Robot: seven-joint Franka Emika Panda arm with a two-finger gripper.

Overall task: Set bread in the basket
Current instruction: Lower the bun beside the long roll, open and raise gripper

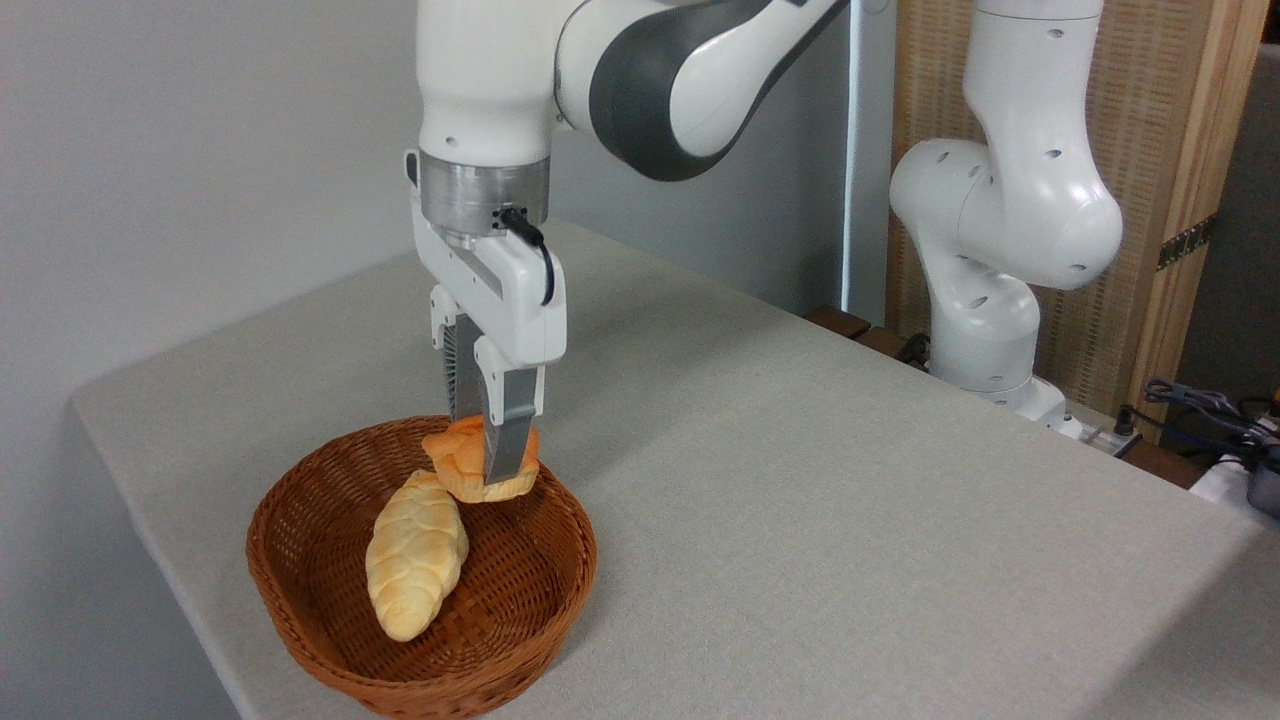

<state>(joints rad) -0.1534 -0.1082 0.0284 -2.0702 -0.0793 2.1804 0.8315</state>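
My gripper (487, 470) is clamped on the bread (463, 458), one finger (510, 440) pressed across its front, holding it tilted over the far end of the basket (330, 655). A pale braided loaf (415, 555) lies inside the basket, its upper end just beside the bread. The basket sits on the grey table (850, 500).

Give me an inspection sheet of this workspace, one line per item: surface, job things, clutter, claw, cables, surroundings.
Surface: grey table, bare apart from the basket.
Job's things: bread held over the basket, near its far rim; cannot tell if it touches the bottom.
Clutter: braided loaf lying inside the basket.
Grippers: claw shut on the bread, pointing down.
Cables: short black cable at the wrist; bundle of cables off the table at right.
Surroundings: grey wall, woven wooden screen behind the arm's base.
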